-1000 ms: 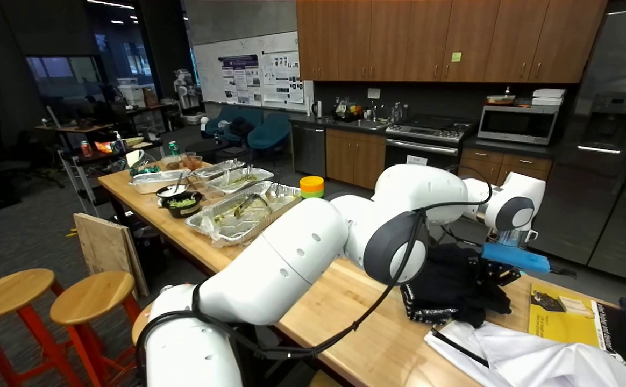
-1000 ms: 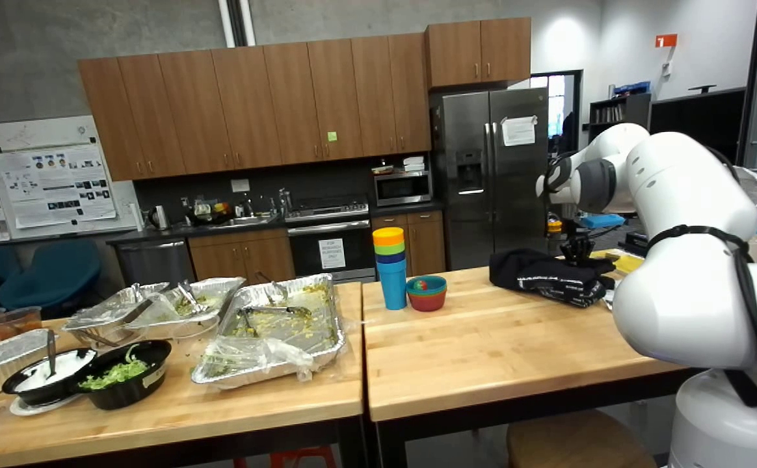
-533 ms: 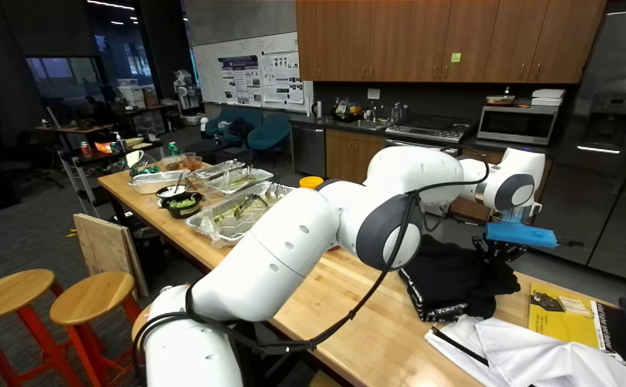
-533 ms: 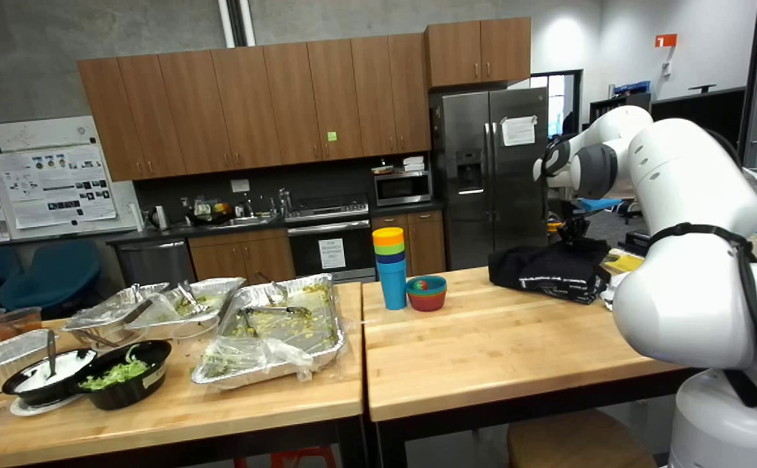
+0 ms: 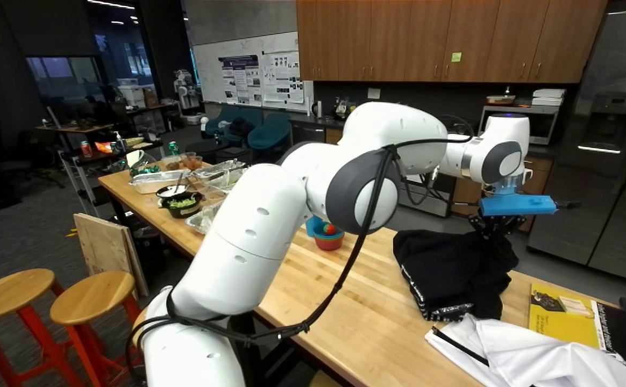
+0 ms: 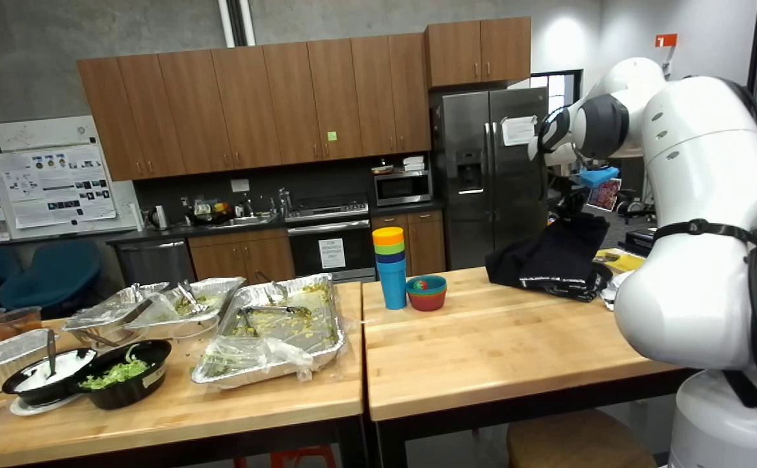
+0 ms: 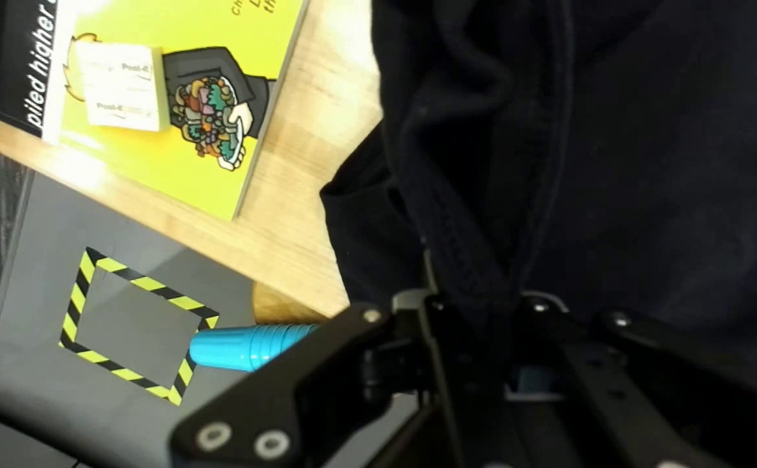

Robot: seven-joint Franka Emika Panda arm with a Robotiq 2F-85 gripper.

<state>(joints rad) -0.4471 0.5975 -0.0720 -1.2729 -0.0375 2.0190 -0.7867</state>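
Pinching an upper fold of the black cloth, your jaws sit at its top, with the bulk sloping toward seven o'clock in both exterior views and its lower edge resting on the surface.

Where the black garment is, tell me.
In an exterior view, the black garment is at right, its top pinched in the gripper, beside the white cloth.
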